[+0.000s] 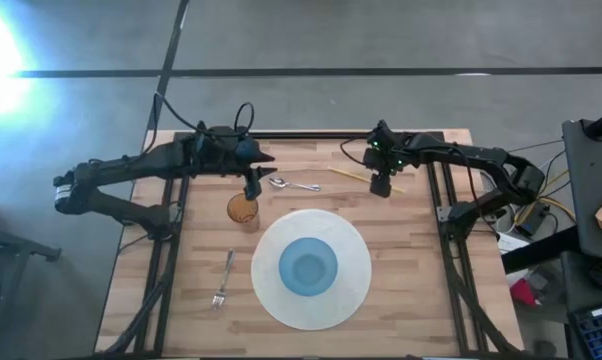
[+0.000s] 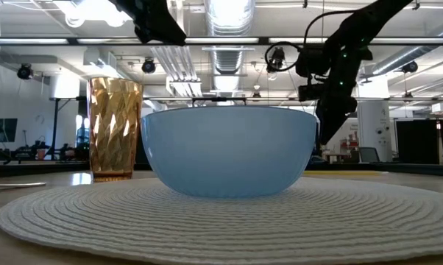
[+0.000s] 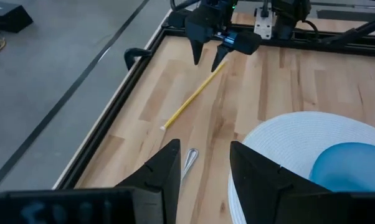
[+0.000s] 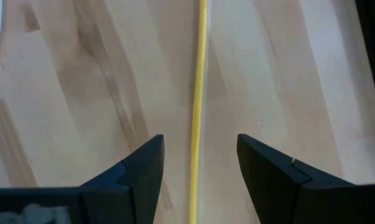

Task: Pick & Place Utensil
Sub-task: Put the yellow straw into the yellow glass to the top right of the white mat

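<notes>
Right gripper (image 4: 197, 171): released, straddling the yellow chopstick (image 4: 200, 93), which lies flat on the table (image 4: 69, 81) between its fingers, aligned for pickup. Left gripper (image 3: 200, 171): parted, empty, above the spoon (image 3: 189, 158).

We're seeing grey floor (image 1: 311, 35) all round the wooden table (image 1: 421, 290), dark stripe (image 1: 311, 72) beyond it, bright ceiling lights (image 2: 232, 15) overhead.
</notes>
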Tool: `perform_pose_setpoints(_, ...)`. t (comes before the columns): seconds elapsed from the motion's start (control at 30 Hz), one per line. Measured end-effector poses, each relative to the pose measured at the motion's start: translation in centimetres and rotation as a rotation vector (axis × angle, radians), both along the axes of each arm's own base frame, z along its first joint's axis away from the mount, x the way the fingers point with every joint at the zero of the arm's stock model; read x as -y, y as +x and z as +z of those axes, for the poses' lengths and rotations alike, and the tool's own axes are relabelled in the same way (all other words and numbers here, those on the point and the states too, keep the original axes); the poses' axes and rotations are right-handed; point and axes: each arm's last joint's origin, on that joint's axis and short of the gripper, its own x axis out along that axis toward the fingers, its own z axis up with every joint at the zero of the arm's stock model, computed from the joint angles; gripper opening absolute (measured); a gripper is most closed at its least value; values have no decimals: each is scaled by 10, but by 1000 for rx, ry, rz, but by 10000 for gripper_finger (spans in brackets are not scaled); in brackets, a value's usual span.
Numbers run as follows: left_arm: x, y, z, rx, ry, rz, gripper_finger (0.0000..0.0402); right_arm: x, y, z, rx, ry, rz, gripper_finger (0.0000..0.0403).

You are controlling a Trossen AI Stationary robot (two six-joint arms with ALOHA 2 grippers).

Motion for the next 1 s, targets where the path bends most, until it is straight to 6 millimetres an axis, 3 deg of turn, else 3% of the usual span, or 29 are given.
perform_pose_setpoints(0.43,0,0,0,-3,4,-2,131,7,10,4,101,-91,32,199)
perform_pose_setpoints(1.0,0,-1,-2,-21,1,-3,131,37,51,-6,-51,78,54,199)
